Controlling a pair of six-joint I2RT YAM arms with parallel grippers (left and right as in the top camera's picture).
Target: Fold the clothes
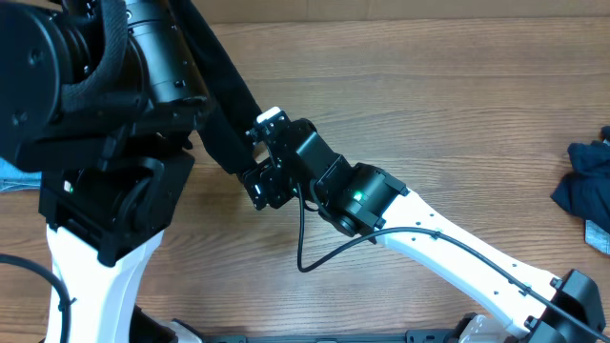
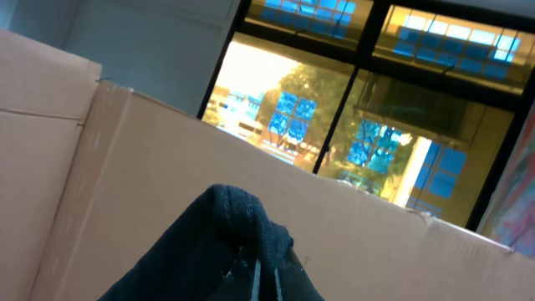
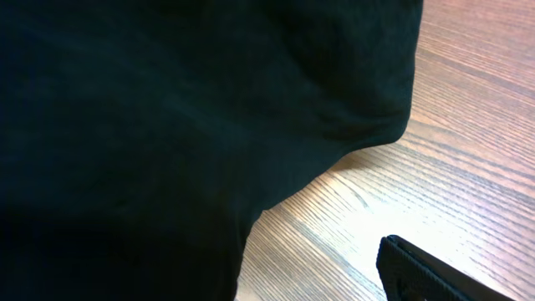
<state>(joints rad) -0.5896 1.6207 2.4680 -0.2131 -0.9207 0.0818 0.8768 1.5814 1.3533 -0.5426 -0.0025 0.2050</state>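
A black T-shirt (image 1: 224, 105) hangs as a dark band from the upper left down toward the table's middle. My left gripper (image 2: 257, 283) is raised high and shut on a bunched fold of this shirt (image 2: 209, 242). My right gripper (image 1: 250, 162) sits at the band's lower end, open. In the right wrist view the shirt (image 3: 167, 109) fills the left side. One finger (image 3: 418, 272) shows at the bottom right, apart from the cloth with bare wood between; the other finger is hidden.
A dark navy garment (image 1: 583, 186) lies bunched at the table's right edge. A bit of light blue denim (image 1: 11, 176) peeks out at the left edge under the left arm (image 1: 105, 143). Cardboard box walls (image 2: 125, 159) stand behind the table (image 1: 429, 95).
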